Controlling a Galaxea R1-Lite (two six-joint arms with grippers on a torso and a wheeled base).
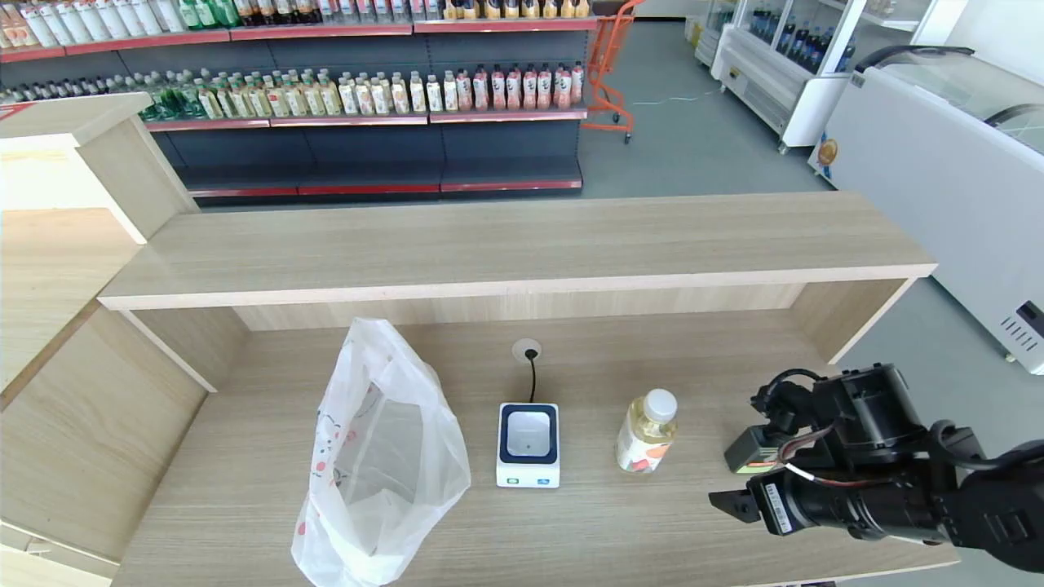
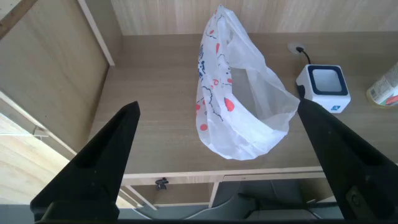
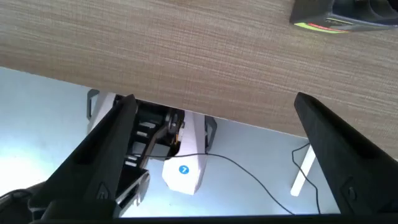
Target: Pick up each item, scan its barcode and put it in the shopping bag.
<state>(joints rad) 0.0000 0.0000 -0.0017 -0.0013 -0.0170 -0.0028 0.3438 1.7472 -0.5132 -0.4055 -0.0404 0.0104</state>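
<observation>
A white plastic shopping bag [image 1: 383, 456] with red prints stands open on the wooden counter, left of the white barcode scanner [image 1: 528, 444]. Just right of the scanner stands a bottle [image 1: 647, 430] of yellow drink with a white cap. A small dark box [image 1: 752, 450] lies further right, partly hidden behind my right arm. My right gripper [image 3: 217, 180] hangs open over the counter's front edge, near the dark box [image 3: 345, 15], holding nothing. My left gripper [image 2: 217, 180] is open and empty above the counter's front left, facing the bag [image 2: 239, 93], scanner [image 2: 324, 84] and bottle [image 2: 387, 87].
A raised wooden ledge [image 1: 522, 244] runs along the back of the counter, with side walls at both ends. The scanner's cable runs to a hole [image 1: 527, 350] in the counter behind it. Bare counter lies in front of the scanner and bottle.
</observation>
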